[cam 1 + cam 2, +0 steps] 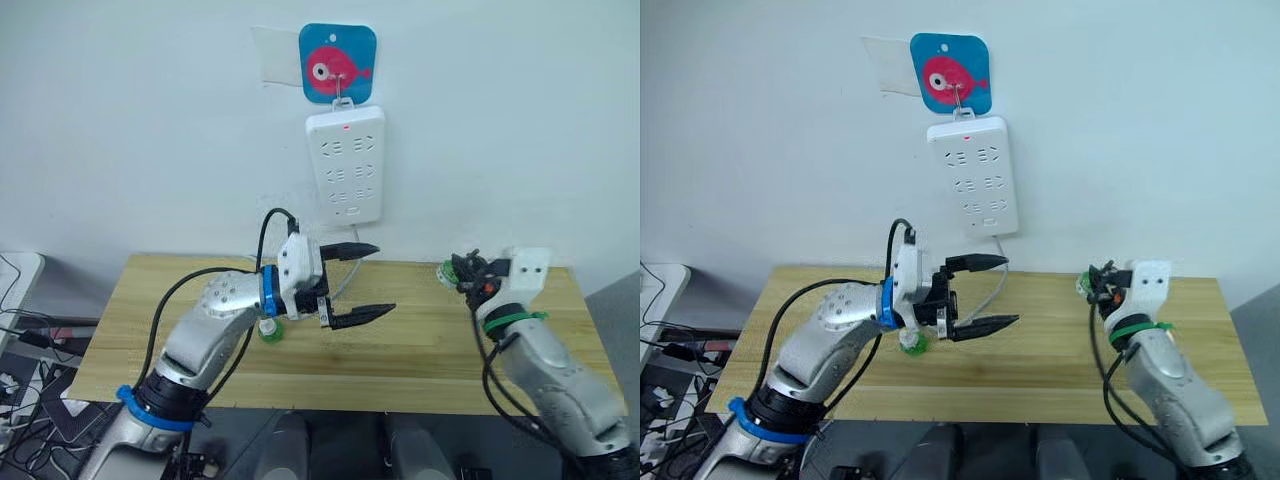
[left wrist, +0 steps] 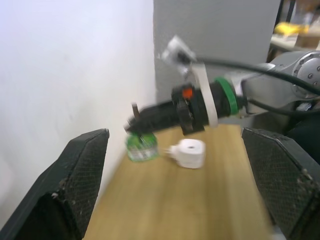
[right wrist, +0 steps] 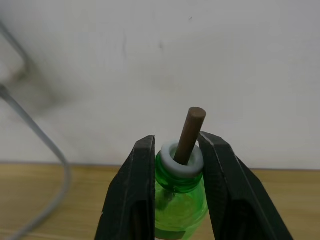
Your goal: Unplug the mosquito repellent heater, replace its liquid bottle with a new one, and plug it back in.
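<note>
My right gripper (image 3: 177, 144) is shut on the neck of a green liquid bottle (image 3: 181, 202) with a brown wick, close to the wall at the table's far right. In the left wrist view that same bottle (image 2: 141, 148) is held above the table, with the mosquito repellent heater (image 2: 189, 152), a small white rounded unit, lying on the wood right beside it. My left gripper (image 1: 384, 278) hangs open above the middle of the table with nothing between its fingers. Another green bottle (image 1: 268, 330) stands on the table under my left forearm.
A white power strip (image 1: 345, 165) hangs on the wall from a blue fish hook (image 1: 337, 62), its cord (image 1: 345, 275) trailing down to the wooden table (image 1: 400, 370). Cables and a white object (image 1: 20, 330) lie off the table's left end.
</note>
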